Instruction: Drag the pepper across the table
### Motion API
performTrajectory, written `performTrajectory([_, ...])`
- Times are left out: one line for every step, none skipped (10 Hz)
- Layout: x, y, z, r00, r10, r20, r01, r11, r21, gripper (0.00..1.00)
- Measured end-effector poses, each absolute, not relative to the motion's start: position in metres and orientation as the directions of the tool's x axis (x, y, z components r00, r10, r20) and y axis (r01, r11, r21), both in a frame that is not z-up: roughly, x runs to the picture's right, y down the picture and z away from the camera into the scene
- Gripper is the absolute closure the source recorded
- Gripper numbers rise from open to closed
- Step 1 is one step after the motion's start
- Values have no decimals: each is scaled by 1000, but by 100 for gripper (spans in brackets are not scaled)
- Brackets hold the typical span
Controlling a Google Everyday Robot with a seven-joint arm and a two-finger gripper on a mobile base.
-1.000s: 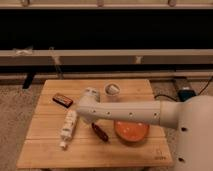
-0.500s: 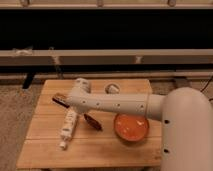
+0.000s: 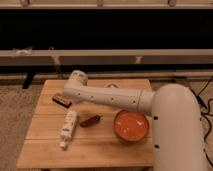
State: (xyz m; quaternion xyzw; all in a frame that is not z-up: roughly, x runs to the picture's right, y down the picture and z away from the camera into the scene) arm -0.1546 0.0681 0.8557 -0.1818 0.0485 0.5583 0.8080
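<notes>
The pepper (image 3: pixel 90 120), small, dark red-brown and tapered, lies on the light wooden slat table (image 3: pixel 95 147) near its middle, between the white bottle and the orange bowl. My white arm reaches from the lower right to the table's back left. The gripper (image 3: pixel 69 94) is at the arm's end there, beside the dark bar and above and to the left of the pepper, apart from it.
A white tube-like bottle (image 3: pixel 68 127) lies left of the pepper. A flat dark bar with an orange stripe (image 3: pixel 62 100) lies at the back left. An orange bowl (image 3: pixel 131 125) stands right of the pepper. A small white object (image 3: pixel 111 85) sits at the back edge.
The arm's end has swung left and toward the back of the table. The pepper has shifted a little left and back and now lies uncovered.
</notes>
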Motion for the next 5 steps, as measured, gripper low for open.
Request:
performTrajectory([-158,61,856,372,891,-260,-918,311,-246,94])
performTrajectory([-161,56,855,375,895,-242,-915,316,-250,86])
performTrajectory([-163,51,851,382,898,-216,-910,327,-253,76])
performTrajectory([-161,49,848,384,900,-205,-909,331,-253,71])
performTrajectory([-161,49,848,383,900,-206,-910,330,-252,70])
